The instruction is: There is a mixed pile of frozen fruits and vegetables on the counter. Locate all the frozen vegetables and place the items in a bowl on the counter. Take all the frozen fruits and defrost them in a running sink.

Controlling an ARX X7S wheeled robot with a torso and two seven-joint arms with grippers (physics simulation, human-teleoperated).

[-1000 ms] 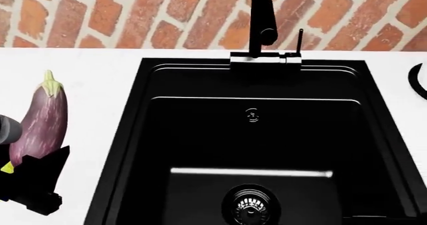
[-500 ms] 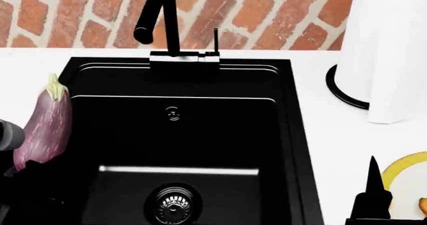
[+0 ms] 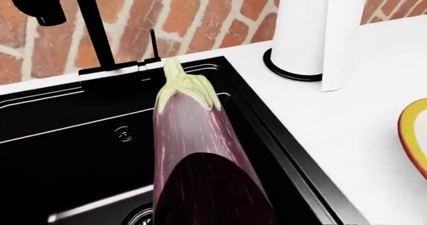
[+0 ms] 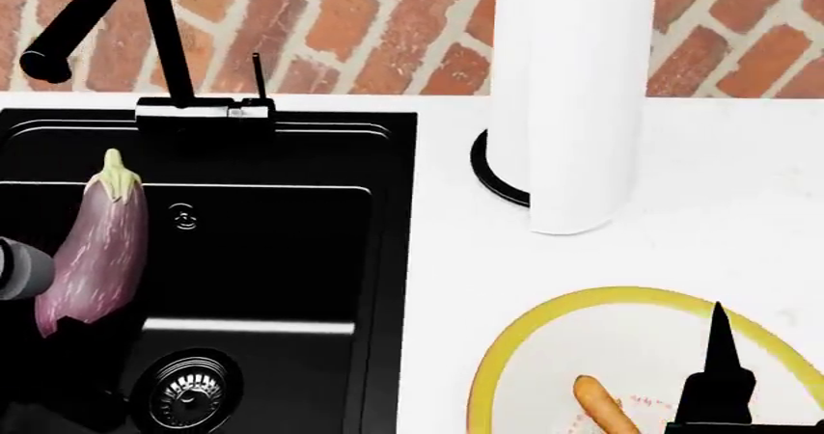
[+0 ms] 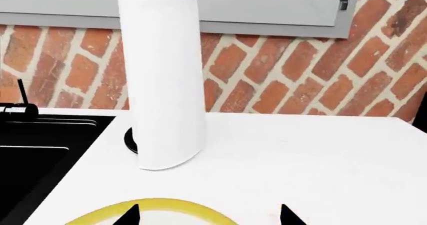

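The purple eggplant (image 4: pixel 95 251) with its pale green cap hangs upright over the black sink (image 4: pixel 296 260), its lower end held in my left gripper (image 4: pixel 45 342). In the left wrist view the eggplant (image 3: pixel 193 135) fills the middle and hides the jaws. The bowl (image 4: pixel 515 342), yellow-rimmed and white inside, sits on the white counter (image 4: pixel 682 251) at the right, with the orange carrot (image 4: pixel 603 405) lying in it. My right gripper (image 5: pixel 210 216) hovers over the bowl's rim (image 5: pixel 160 206), open with nothing in it; one fingertip (image 4: pixel 719 371) shows above the bowl. The frozen fruits are out of view.
A tall white paper-towel roll (image 4: pixel 573 96) on a black base stands behind the bowl, right of the sink. The black tap (image 4: pixel 154 39) and its thin lever (image 4: pixel 258 75) rise at the sink's back edge. A steel drain (image 4: pixel 191 395) lies in the basin. A brick wall backs the counter.
The head view has swung right: the sink slid left in the picture, and the paper-towel roll, the bowl and the carrot came into sight. The eggplant stays in my left gripper, now over the basin.
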